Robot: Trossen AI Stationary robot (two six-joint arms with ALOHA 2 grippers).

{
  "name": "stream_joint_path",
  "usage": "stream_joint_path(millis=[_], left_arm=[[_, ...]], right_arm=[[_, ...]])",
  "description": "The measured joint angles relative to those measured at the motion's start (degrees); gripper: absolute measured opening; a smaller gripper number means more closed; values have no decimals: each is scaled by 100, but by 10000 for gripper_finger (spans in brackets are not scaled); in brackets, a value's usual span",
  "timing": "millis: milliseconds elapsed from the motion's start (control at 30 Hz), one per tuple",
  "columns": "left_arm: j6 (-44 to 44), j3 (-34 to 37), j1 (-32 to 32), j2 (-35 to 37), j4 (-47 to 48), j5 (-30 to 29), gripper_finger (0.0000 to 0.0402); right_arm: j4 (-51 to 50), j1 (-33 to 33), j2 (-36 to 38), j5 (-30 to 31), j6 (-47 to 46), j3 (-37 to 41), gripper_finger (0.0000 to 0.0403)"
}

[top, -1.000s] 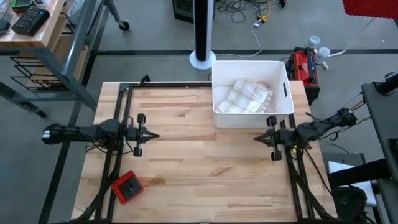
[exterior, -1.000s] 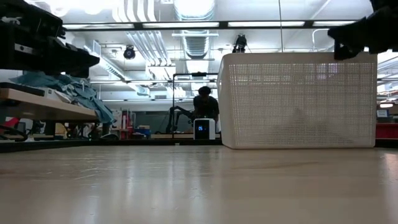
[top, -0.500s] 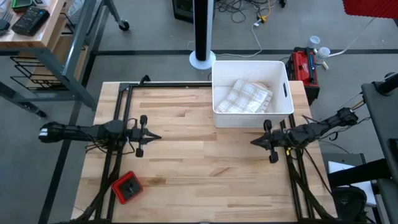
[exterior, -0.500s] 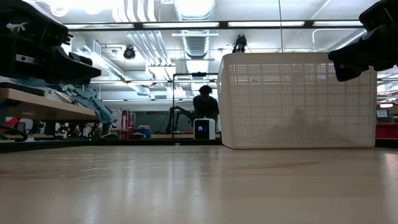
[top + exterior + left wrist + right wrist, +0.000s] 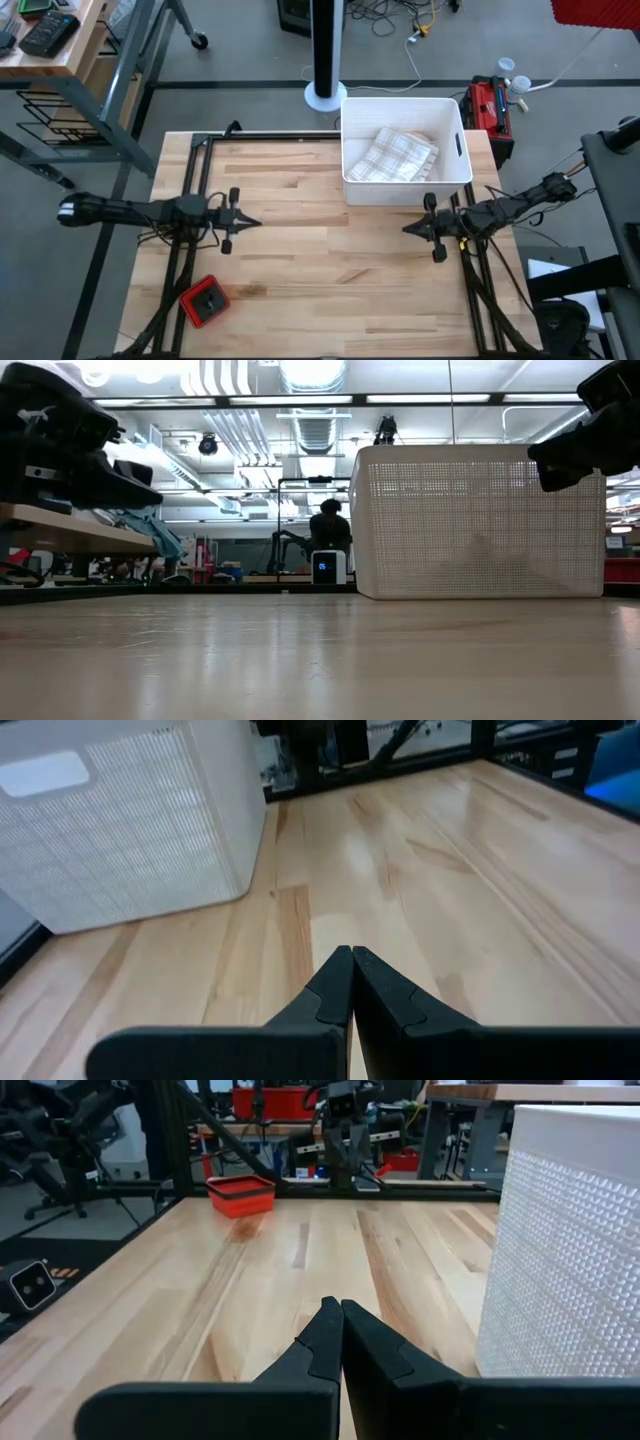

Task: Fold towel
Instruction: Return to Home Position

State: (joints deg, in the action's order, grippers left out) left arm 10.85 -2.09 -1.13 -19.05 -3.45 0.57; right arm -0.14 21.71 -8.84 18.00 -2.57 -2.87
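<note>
- Two dark arms reach over the wooden table (image 5: 320, 262) from opposite sides, their tips pointing toward each other and well apart.
- The left gripper (image 5: 248, 222) hovers above the left part of the table. In the left wrist view its fingers (image 5: 335, 982) are pressed together tip to tip, with nothing between them.
- The right gripper (image 5: 406, 229) hovers above the right part of the table, just in front of the white bin (image 5: 405, 189) and apart from it. Its fingers (image 5: 322, 1336) are likewise clenched on nothing.
- The bin stands at the far right corner of the table, upright, with mesh walls.
- A folded light checked towel (image 5: 392, 153) lies inside the bin, slightly askew. Whether another towel lies beneath it cannot be told.
- In the low view the towel shows only as a dim mound through the bin's wall.
- A small red box (image 5: 205, 301) sits near the front left corner of the table, far from both grippers.
- Across the room behind the table, a person (image 5: 328, 526) shows as a dark figure.
</note>
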Motion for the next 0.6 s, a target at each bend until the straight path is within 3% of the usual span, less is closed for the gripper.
stream_joint_path(millis=[600], left_arm=[[0, 0, 0, -573, 1, 1, 0]], right_arm=[[-2, 2, 0, 0, 3, 0, 0]])
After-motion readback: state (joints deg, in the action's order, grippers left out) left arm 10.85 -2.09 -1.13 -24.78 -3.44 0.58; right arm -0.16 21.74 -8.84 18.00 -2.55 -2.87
